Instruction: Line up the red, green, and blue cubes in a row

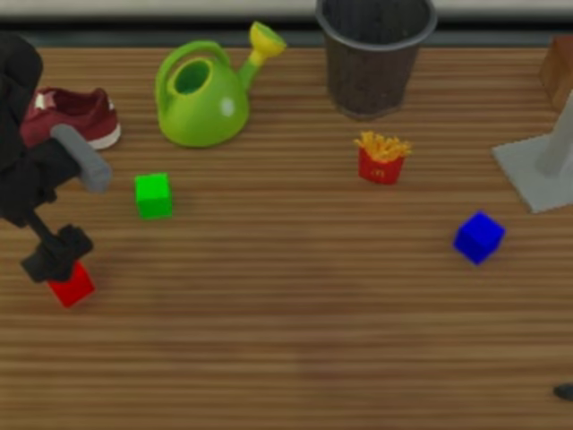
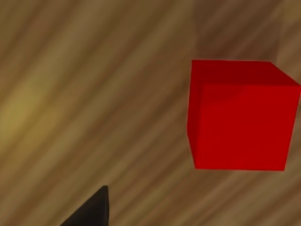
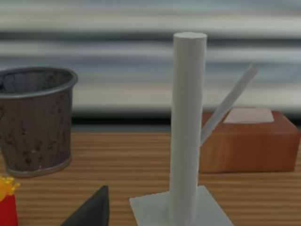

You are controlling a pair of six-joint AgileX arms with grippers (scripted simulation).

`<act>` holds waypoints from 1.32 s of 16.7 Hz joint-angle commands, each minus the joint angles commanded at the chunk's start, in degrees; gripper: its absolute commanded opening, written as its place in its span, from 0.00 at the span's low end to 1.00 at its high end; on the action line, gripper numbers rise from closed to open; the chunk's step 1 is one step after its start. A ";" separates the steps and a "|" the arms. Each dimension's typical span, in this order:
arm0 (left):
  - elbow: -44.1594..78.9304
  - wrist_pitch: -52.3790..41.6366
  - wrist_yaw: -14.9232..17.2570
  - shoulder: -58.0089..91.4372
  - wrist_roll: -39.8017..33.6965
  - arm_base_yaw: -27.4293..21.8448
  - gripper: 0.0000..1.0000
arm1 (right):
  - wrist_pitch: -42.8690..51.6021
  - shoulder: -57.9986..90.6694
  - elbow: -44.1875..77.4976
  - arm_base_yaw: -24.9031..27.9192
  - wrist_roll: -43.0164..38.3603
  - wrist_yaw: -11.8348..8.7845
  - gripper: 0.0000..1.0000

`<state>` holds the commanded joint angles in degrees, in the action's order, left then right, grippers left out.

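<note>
The red cube lies near the table's left edge, and my left gripper hovers just above and behind it, open. In the left wrist view the red cube rests on the wood, apart from the one dark fingertip that shows; nothing is held. The green cube sits to the upper right of the red one. Far off at the right lies the blue cube. My right gripper is parked at the lower right corner, open, with one fingertip showing.
A lime-green watering can, a maroon shoe and a dark mesh bin line the back. A fries carton stands mid-table. A white stand and a brown box occupy the right.
</note>
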<state>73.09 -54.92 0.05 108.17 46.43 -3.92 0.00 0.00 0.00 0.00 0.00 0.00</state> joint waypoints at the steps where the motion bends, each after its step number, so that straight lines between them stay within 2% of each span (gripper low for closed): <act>1: 0.00 0.00 0.00 0.00 0.00 0.00 1.00 | 0.00 0.00 0.00 0.00 0.00 0.00 1.00; 5: -1.42 2.38 0.01 1.22 0.10 0.14 1.00 | 0.00 0.00 0.00 0.00 0.00 0.00 1.00; 12: -8.41 18.20 0.06 9.55 0.22 0.09 1.00 | 0.00 0.00 0.00 0.00 0.00 0.00 1.00; 17: -8.85 18.97 0.06 10.12 0.24 0.09 1.00 | 0.00 0.00 0.00 0.00 0.00 0.00 1.00; 22: -8.85 18.97 0.06 10.12 0.24 0.09 0.62 | 0.00 0.00 0.00 0.00 0.00 0.00 1.00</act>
<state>64.25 -35.95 0.11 118.30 46.66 -3.83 0.00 0.00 0.00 0.00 0.00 0.00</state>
